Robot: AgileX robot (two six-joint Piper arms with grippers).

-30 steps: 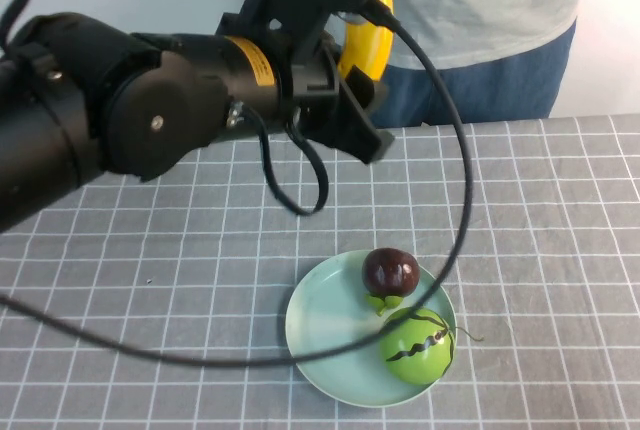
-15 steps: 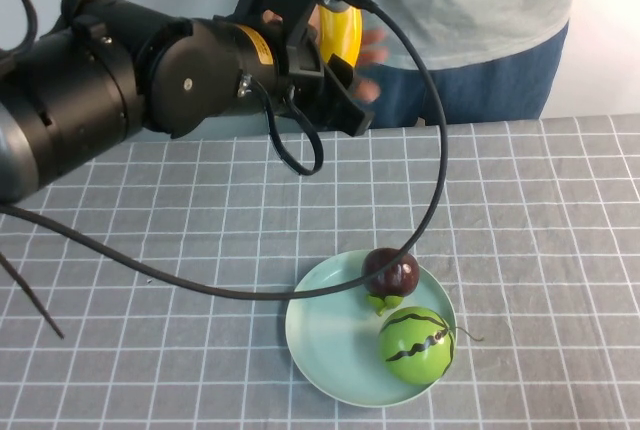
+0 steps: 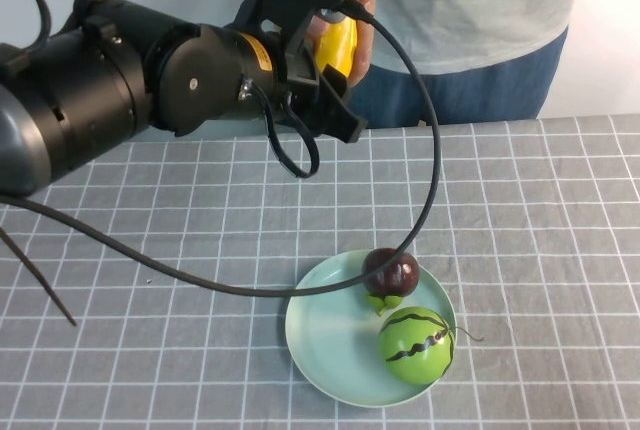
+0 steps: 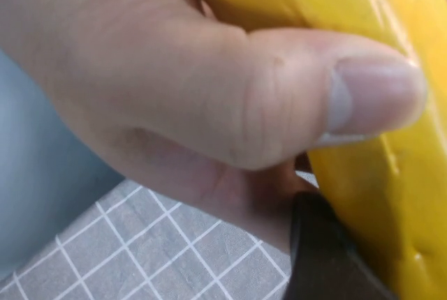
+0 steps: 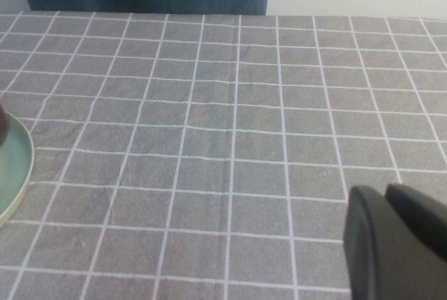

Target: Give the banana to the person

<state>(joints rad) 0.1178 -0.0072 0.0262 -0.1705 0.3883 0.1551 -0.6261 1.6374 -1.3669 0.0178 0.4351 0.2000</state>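
Note:
The yellow banana [image 3: 337, 38] is held up at the far edge of the table by my left gripper [image 3: 322, 12], which is shut on it. The person [image 3: 470, 10], in a light T-shirt and jeans, stands behind the table, and their bare hand [image 3: 360, 35] is wrapped around the banana. In the left wrist view the thumb [image 4: 279, 98] presses on the banana [image 4: 380, 125], and one black finger [image 4: 318, 258] lies against the fruit. My right gripper [image 5: 401, 244] is shut and empty, low over the cloth; it is out of the high view.
A pale green plate [image 3: 320, 335] sits near the table's front with a dark maroon fruit [image 3: 390, 272] and a green striped melon [image 3: 416, 346] on it. The left arm's cable loops down over the plate. The plate's rim [image 5: 15, 167] shows in the right wrist view.
The left arm has shifted slightly left with the banana. The person's hand has come up and closed around the banana.

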